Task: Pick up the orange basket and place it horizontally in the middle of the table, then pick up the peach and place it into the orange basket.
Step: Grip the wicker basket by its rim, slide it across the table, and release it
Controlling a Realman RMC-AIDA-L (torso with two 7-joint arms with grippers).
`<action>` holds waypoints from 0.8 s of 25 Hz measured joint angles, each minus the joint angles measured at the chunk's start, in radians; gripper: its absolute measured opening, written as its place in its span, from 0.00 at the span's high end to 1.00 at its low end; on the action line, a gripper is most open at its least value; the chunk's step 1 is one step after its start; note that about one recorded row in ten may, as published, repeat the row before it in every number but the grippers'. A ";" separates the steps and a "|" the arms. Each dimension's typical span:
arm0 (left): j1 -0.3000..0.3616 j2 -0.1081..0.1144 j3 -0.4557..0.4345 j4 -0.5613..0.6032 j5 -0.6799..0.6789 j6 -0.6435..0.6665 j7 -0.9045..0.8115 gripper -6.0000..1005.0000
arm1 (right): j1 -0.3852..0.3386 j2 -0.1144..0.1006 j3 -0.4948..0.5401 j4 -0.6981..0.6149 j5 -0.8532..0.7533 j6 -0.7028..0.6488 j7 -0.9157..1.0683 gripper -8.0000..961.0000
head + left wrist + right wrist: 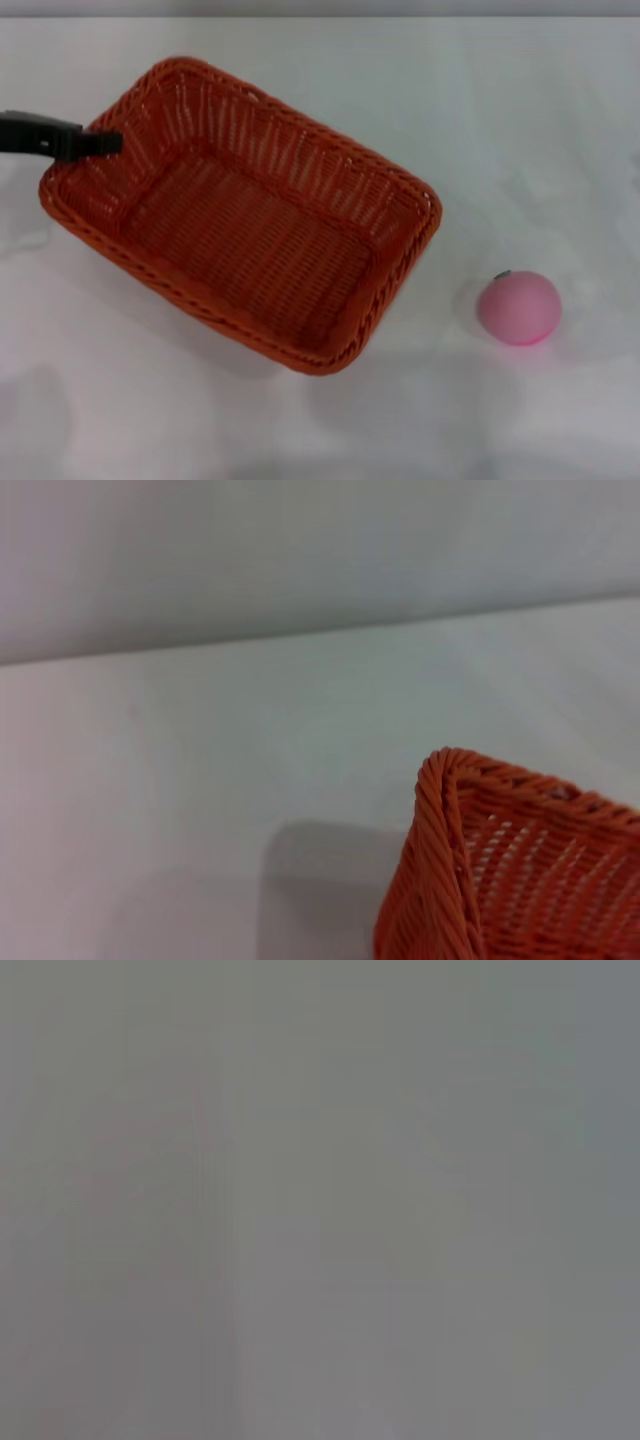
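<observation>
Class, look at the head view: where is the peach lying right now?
The peach lies on the white table at the robot's right, outside the orange basket and apart from its near right corner.

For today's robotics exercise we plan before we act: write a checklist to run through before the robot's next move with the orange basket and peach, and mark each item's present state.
1. Left gripper at the orange basket, at its left-end rim: ok.
2. Grip on the rim secure: cannot tell; the fingers are not clearly seen.
3. Basket lying horizontally: not ok; it sits at a diagonal on the table.
4. Basket in the middle: not ok; it sits left of centre.
5. Peach clear of the basket: ok; it rests apart on the right.
6. Right gripper out of the way: ok, it is not visible in the head view.
</observation>
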 joint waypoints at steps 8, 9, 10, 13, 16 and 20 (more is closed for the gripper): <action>0.007 0.000 -0.002 -0.047 -0.058 -0.023 -0.144 0.84 | 0.001 0.000 0.004 -0.006 0.015 -0.009 -0.009 0.15; 0.005 0.000 -0.002 -0.048 -0.067 -0.024 -0.159 0.84 | 0.001 0.000 0.005 -0.007 0.016 -0.010 -0.010 0.16; 0.002 0.000 -0.001 -0.048 -0.076 -0.024 -0.174 0.84 | 0.001 0.000 0.005 -0.010 0.017 -0.011 -0.011 0.17; -0.008 0.003 0.001 -0.048 -0.109 -0.024 -0.233 0.84 | 0.002 -0.001 0.005 -0.015 0.017 -0.012 -0.011 0.19; -0.021 0.006 0.001 -0.048 -0.132 -0.021 -0.288 0.84 | 0.001 -0.002 0.005 -0.023 0.017 -0.012 -0.013 0.21; -0.037 0.005 -0.001 -0.039 -0.141 -0.006 -0.360 0.84 | 0.001 -0.003 0.005 -0.030 0.018 -0.012 -0.013 0.20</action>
